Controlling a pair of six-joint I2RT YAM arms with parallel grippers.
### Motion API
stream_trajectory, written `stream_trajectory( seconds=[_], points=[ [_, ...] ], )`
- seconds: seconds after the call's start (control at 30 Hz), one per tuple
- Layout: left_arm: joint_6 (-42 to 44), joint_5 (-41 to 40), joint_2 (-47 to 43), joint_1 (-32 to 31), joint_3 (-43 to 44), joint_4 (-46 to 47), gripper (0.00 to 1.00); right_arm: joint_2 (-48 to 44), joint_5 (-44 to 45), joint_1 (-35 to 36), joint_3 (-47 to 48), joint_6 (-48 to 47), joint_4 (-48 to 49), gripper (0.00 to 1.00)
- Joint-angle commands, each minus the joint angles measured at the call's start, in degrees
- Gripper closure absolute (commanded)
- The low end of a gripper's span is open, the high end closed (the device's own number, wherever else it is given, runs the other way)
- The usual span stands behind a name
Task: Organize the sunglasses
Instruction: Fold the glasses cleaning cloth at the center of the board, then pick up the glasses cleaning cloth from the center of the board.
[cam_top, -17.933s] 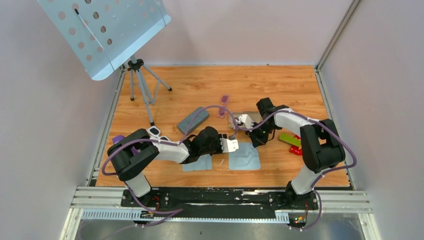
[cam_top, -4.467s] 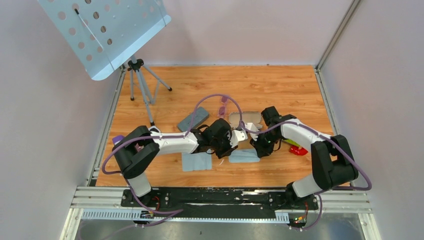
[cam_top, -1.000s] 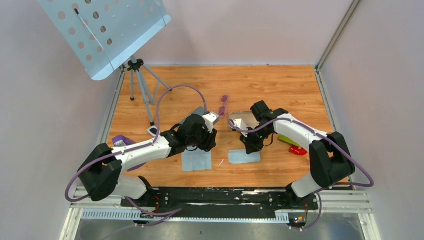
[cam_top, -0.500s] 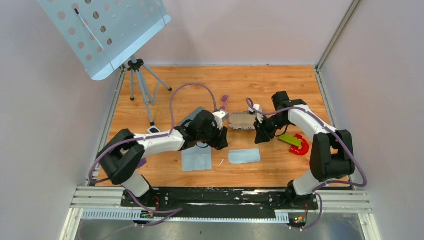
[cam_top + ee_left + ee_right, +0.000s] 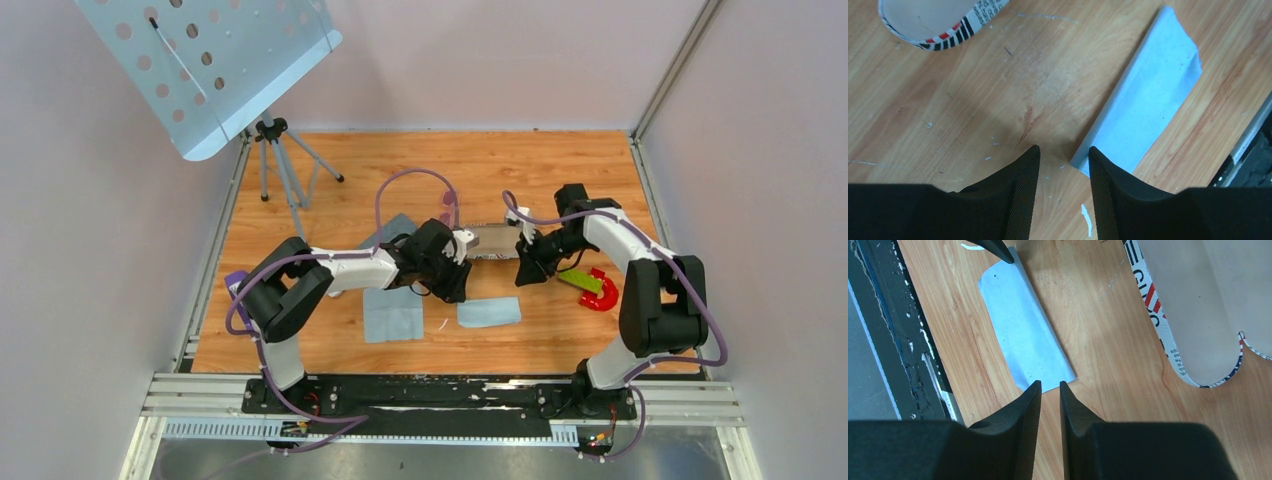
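Observation:
The sunglasses [image 5: 449, 209], small with purple-pink lenses, lie on the wood just behind my left arm, partly behind its cable. They show in neither wrist view. The flag-patterned case [image 5: 495, 240] lies open between the arms; it also shows in the left wrist view [image 5: 973, 27] and the right wrist view [image 5: 1158, 315]. My left gripper [image 5: 459, 289] [image 5: 1064, 155] is open and empty, low at the left corner of the right-hand blue cloth. My right gripper [image 5: 522, 273] [image 5: 1050, 385] is empty, its fingers a narrow slit apart, just right of the case.
The grey case [image 5: 396, 227] lies partly under my left arm. Two blue cloths [image 5: 392, 316] [image 5: 489, 311] lie flat near the front. Green and red items [image 5: 592, 286] sit at the right. A tripod stand [image 5: 280, 170] rises at the back left.
My left gripper has turned but barely moved, by the case's near left end. My right arm has shifted slightly. The sunglasses have not moved.

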Motion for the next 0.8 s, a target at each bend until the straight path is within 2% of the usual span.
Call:
stream_trajectory(
  seconds=[0.0,0.1,0.27,0.53,0.77],
  points=[
    [2.32,1.70,1.60,-0.51,1.13,-2.54,0.57,1.22,-2.89,-0.84,-0.37,-1.95,-1.80,0.76],
    [2.22,2.05,1.74,-0.51,0.95,-2.27,0.59,1.44,-2.68,-0.88,-0.63,-1.96,-1.61,0.75],
    [2.33,3.45,2.63,-0.51,1.40,-2.19,0.70,1.74,-2.25,-0.88,-0.99,-2.04,-1.53,0.75],
    [3.78,6.66,2.84,-0.51,2.39,-3.58,0.77,1.88,-1.42,-0.88,-1.25,-2.41,-1.47,0.75],
    [3.42,5.60,4.15,-0.51,3.20,-3.81,0.83,2.91,1.29,-0.64,-1.41,-4.40,-0.73,0.75]
  ],
)
